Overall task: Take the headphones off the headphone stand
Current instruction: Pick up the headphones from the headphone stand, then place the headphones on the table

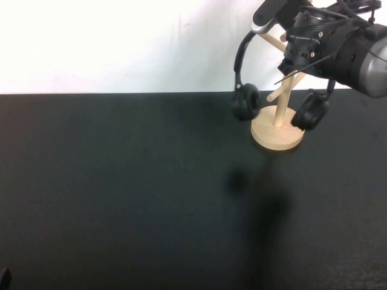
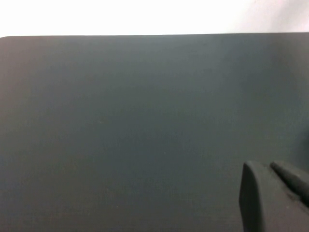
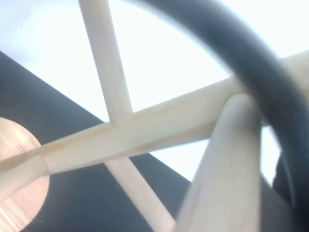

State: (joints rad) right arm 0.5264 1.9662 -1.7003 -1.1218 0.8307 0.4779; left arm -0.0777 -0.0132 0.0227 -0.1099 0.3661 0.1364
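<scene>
Right tool (image 1: 279, 15), grip state unclear, at headphones (image 1: 247, 101) atop headphone stand (image 1: 277, 134); left tool (image 2: 273, 198) parked, unclear

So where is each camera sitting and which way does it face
High: raised on the robot's side, angled down at the table; right gripper at the headphones on the headphone stand.
Left wrist: low over bare table; left gripper in the corner.
Right wrist: close against the stand's pegs and the headband; no gripper shows.
High and right wrist share stand and headphones.
</scene>
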